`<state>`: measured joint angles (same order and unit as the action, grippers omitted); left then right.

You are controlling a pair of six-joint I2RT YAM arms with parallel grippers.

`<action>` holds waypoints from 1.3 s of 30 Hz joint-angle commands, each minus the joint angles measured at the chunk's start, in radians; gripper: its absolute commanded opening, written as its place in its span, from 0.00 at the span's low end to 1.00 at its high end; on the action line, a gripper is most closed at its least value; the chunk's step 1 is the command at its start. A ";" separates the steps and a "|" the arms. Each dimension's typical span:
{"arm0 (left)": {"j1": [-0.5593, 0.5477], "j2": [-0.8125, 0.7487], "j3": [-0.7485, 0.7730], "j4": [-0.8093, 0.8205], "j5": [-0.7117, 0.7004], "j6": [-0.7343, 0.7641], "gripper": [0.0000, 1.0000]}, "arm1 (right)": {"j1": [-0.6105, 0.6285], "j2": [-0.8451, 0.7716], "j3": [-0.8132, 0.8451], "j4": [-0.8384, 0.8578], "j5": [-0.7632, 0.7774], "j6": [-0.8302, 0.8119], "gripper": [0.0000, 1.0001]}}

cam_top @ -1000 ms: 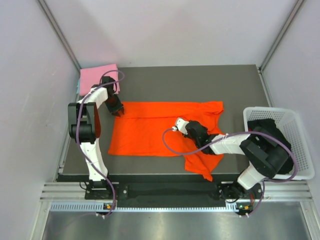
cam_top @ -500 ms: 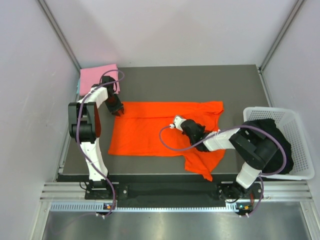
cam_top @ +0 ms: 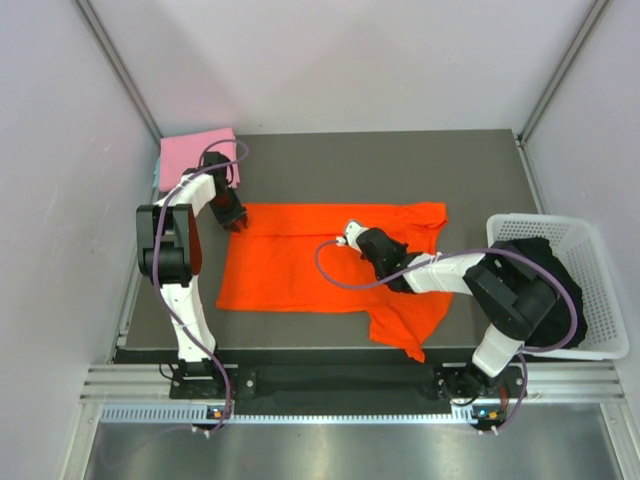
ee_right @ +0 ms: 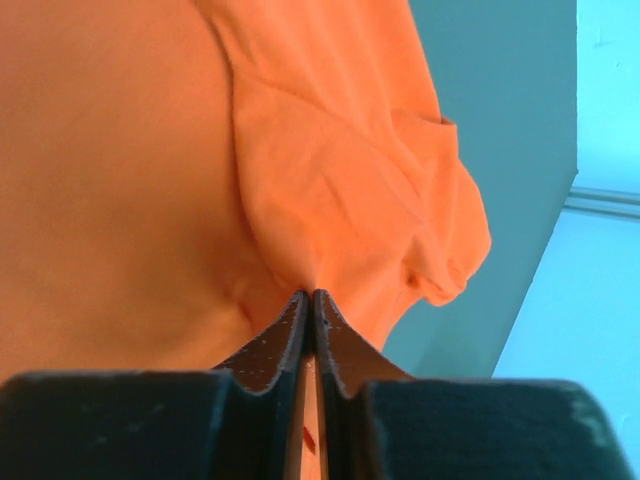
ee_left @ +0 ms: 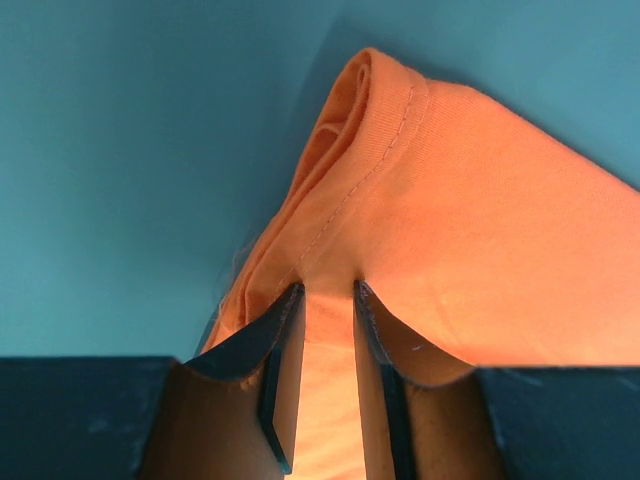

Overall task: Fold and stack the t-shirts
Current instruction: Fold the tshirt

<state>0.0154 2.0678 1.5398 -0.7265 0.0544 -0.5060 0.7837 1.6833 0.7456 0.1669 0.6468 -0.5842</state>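
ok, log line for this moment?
left gripper: part open at orange-red cloth t-shirt corner | right gripper: shut on its middle | light pink cloth t-shirt: folded, far-left

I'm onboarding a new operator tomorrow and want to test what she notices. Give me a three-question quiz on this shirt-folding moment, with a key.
1. True or false: the bright orange-red cloth t-shirt lies inside the white plastic lattice basket.
2. Which gripper pinches that t-shirt? A: left gripper only. B: right gripper only. C: both.
3. What colour is the folded cloth shirt at the far left corner of the dark grey table?
Key: 1 false; 2 B; 3 pink.
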 commanded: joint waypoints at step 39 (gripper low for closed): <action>0.024 0.020 0.031 -0.025 -0.088 0.017 0.30 | -0.279 -0.013 0.441 -0.547 -0.500 0.561 0.15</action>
<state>0.0250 2.0712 1.5433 -0.7269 0.0540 -0.5068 0.5117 1.6386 1.0870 -0.3737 0.1577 -0.0757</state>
